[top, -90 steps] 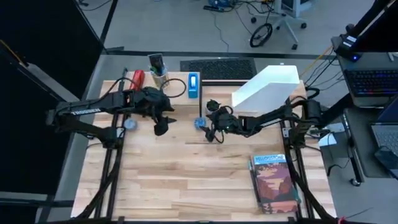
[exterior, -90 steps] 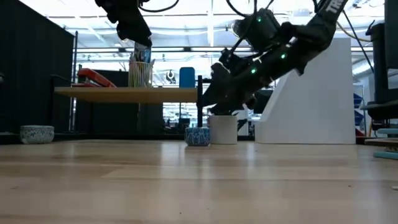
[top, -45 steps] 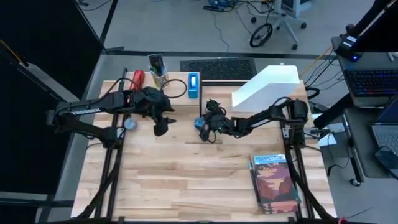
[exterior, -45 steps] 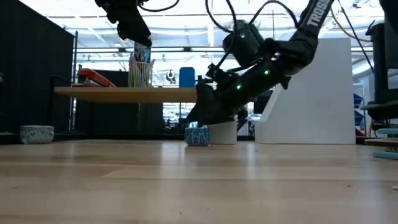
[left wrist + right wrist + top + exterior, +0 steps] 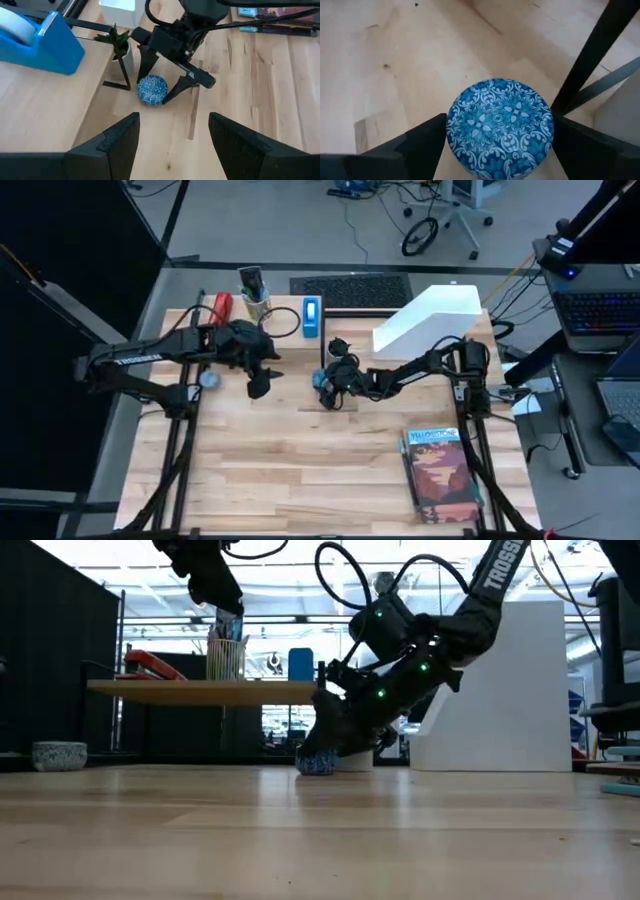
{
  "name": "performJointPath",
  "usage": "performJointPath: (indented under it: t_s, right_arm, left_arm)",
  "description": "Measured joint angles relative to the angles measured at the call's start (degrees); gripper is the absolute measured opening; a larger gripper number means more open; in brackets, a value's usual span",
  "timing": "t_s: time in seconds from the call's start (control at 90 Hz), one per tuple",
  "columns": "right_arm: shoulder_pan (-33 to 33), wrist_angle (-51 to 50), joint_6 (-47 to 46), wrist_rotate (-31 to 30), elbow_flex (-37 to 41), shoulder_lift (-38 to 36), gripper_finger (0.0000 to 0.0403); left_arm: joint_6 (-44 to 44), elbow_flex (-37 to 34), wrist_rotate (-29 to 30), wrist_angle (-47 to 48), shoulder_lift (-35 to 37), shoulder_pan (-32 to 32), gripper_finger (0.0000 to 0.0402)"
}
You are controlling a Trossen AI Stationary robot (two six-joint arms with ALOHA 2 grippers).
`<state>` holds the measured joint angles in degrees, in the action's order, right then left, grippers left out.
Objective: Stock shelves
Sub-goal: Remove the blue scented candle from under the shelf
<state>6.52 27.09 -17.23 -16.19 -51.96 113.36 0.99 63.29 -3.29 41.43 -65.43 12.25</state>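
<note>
The light-wood plank shelf on thin black legs is seen at the table's far side, behind the left pincer; the white file holder stands behind the right arm. A small blue patterned tin rests on the table just beside a shelf leg. The right pincer is lowered to the table, its fingers spread to either side of the tin; contact cannot be confirmed. The left pincer is held above the table, spread and carrying nothing. A small potted plant stands just beyond the tin. A blue tape dispenser sits on the shelf.
</note>
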Motion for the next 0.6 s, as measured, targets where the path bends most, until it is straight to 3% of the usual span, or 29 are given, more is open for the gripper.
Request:
performJointPath:
  t_s: [0.211,0.6]
  right_arm:
    - [-0.1,0.1,2.6,-0.2,0.0,0.0,0.0290]
    - [-0.3,0.9,3.1,-0.2,0.0,0.2,0.0285]
  left_arm:
    - [0.0,0.0,0.0,0.0,0.0,0.0,0.0223]
    - [0.0,0.0,0.0,0.0,0.0,0.0,0.0223]
